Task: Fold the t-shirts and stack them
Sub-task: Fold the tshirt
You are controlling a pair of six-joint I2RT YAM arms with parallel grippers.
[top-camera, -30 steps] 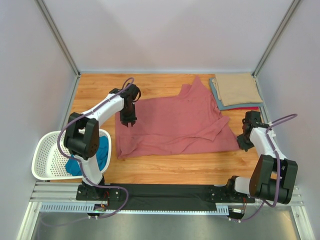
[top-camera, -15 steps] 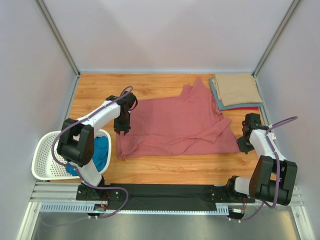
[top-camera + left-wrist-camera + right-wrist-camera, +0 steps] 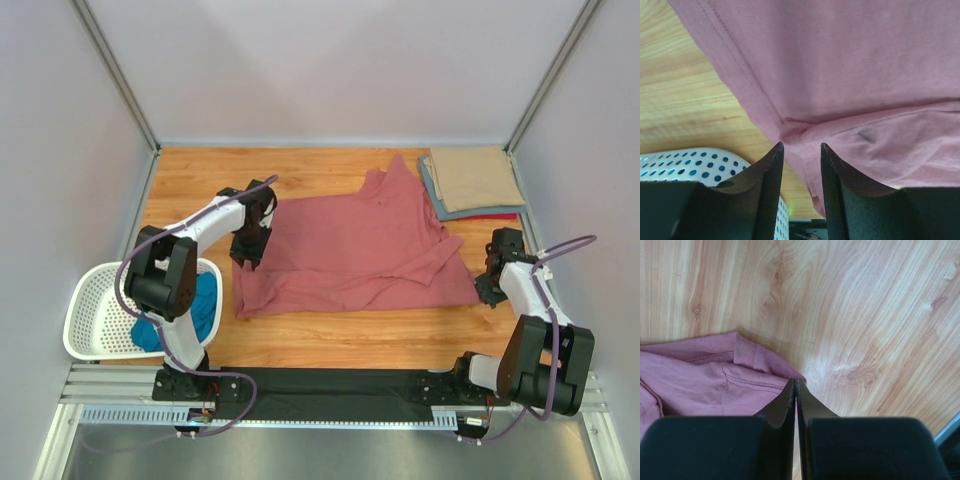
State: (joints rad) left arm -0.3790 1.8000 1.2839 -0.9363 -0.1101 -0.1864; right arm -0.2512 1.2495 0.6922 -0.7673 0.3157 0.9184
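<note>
The rose-red t-shirt (image 3: 350, 250) was soft matt cloth, finely knit, with stitched hems. Under it the table (image 3: 190, 180) was smooth wood with clear grain and a faint sheen. Left of the shirt, the basket (image 3: 90, 300) was white perforated plastic, slightly glossy. At the shirt's hem, the left gripper (image 3: 801, 146) had smooth matt black fingers (image 3: 765, 195).

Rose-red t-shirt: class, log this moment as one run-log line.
rose-red t-shirt partly folded, near side turned over | left pincer open at its left edge | right pincer shut at its near-right corner, grip unclear
</note>
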